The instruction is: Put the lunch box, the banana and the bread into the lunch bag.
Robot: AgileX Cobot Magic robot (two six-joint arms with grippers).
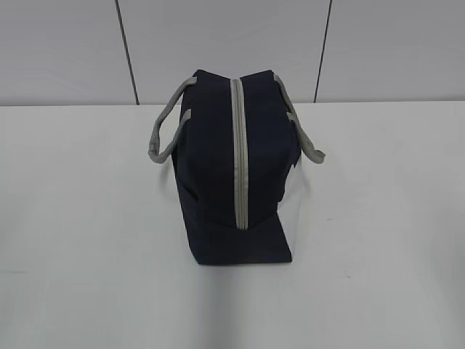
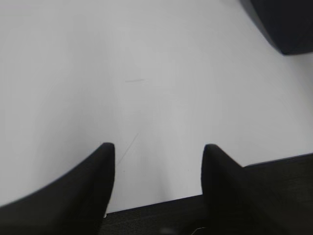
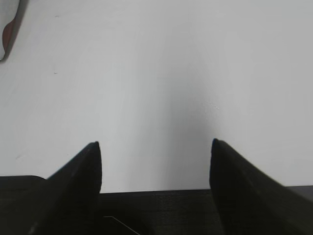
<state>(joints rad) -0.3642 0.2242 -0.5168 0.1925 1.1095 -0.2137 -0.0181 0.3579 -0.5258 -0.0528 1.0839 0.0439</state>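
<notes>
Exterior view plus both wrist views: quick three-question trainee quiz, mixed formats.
1. True or false: the grey zipper on the navy-blue fabric lunch bag is closed.
2. The left gripper is: A) clamped on a grey fabric handle; B) open over the bare white table; C) inside the bag.
3. Fill in: the right gripper holds ____.

Key: 1 true; 2 B; 3 nothing.

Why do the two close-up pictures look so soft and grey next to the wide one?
Exterior view: even light, the lunch bag fairly sharp, a faint shadow on the table. Left wrist view: the dark fingers are blurred by nearness, with a soft grey shadow between them. Right wrist view: the same blur on its fingers, and a smeared shape at the top left edge.
</notes>
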